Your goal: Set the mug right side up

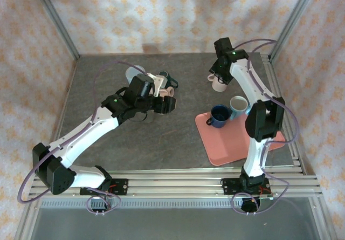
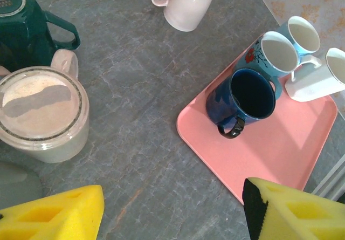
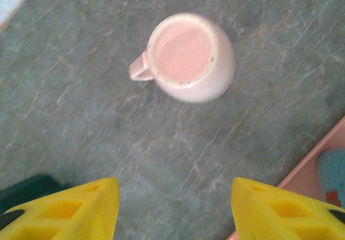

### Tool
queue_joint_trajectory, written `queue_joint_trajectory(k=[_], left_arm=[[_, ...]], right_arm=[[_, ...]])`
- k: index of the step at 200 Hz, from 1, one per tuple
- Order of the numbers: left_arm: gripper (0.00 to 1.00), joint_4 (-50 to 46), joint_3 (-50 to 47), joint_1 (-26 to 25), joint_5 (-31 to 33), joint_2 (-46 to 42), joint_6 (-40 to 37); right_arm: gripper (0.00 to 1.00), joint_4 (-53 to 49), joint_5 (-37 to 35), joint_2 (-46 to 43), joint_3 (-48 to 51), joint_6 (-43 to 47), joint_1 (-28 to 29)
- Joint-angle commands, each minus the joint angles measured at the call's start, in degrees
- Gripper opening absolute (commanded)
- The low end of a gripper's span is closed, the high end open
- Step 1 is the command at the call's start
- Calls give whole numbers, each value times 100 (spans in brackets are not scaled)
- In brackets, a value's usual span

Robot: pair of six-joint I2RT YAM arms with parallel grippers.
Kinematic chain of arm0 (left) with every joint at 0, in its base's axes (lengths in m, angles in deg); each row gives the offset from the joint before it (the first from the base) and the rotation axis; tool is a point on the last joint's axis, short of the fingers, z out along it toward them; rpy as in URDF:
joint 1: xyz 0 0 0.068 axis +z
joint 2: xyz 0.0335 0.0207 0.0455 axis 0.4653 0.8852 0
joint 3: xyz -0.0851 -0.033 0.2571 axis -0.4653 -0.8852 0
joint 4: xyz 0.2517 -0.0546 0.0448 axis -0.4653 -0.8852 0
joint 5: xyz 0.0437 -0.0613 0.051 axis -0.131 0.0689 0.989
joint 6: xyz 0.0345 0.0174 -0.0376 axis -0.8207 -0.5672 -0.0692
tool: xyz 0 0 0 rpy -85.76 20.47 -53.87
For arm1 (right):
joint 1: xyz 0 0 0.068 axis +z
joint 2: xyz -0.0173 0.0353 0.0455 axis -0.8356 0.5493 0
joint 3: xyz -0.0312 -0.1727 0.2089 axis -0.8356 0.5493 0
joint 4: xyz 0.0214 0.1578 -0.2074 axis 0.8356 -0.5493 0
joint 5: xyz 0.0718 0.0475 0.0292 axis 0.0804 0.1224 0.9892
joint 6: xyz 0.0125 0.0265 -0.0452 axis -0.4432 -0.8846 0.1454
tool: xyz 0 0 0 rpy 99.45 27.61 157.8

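Right wrist: right gripper (image 3: 173,183) spread wide, gripping nothing. Pink mug (image 3: 186,56) straight ahead on bare bench (image 3: 81,121), centred between the fingers, flat base up, axis vertical, handle to the left.

Left wrist: left gripper (image 2: 172,189) likewise agape and empty. Same mug far off, past the tray (image 2: 269,159); side wall and handle plain here, base hidden.

Top: mug near the bench's far right corner, beneath the right gripper, well apart from the left.
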Motion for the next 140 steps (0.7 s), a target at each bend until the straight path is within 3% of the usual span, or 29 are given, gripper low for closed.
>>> queue_joint_trajectory(k=[1,45,50,65,107,140], left_arm=[[70,29,-74,35,147,-249,-176],[71,70,-143,68,122,-274,-237],[71,79,-136,67,122,-263,-235],[71,89,-144,68,103,-237,-234],[71,124,-120,68,66,-117,-234],[70,55,-39,76,65,-27,-276]], right_arm=[[61,-414,-188,494,-586,341,-209],[74,-492,82,1225,-1336,1350,-447],[84,-467,134,1252,-1345,1419,-474],[98,-472,310,1373,-1433,1616,-569],[96,-581,587,1728,-1734,2186,-613],[88,-615,715,2001,-1916,2451,-680]])
